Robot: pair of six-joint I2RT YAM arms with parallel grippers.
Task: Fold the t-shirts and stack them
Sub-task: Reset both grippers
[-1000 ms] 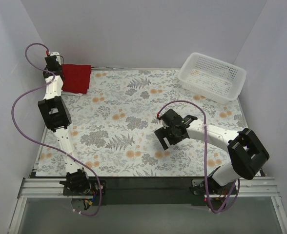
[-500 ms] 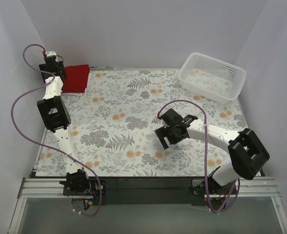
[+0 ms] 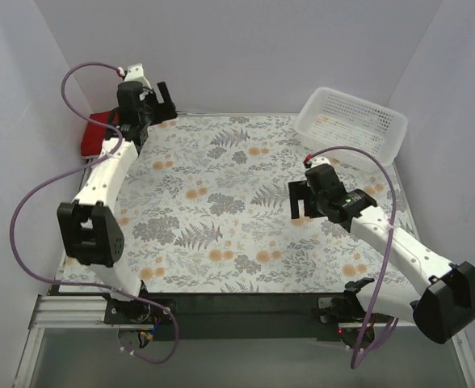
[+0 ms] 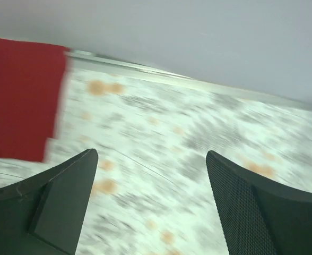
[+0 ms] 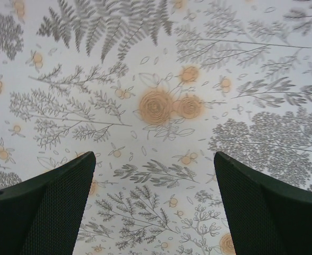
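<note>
Red t-shirt point(image 3: 94, 137): one, plain, deep red, folded flat; at 10 o'clock on floral table point(image 3: 221, 210), ungripped. White mesh basket point(image 3: 350, 125): one, 2 o'clock. Left gripper point(image 4: 152, 159), right gripper point(image 5: 154, 159): both spread wide, empty.

**Table** point(image 3: 221, 242): both arm bases at its near edge, left arm on the left, right arm on the right.

**Far left corner:** t-shirt point(image 3: 94, 133), folded flat, partly hidden behind the left arm.

**Right of the t-shirt, by the far edge:** left gripper point(image 4: 152, 155), raised above the table and not touching the t-shirt.

**Far right corner:** mesh basket point(image 3: 338, 148), standing on the table.

**Before the basket, right of the table's centre:** right gripper point(image 5: 154, 156), above the table top, apart from the basket and well apart from the t-shirt.
</note>
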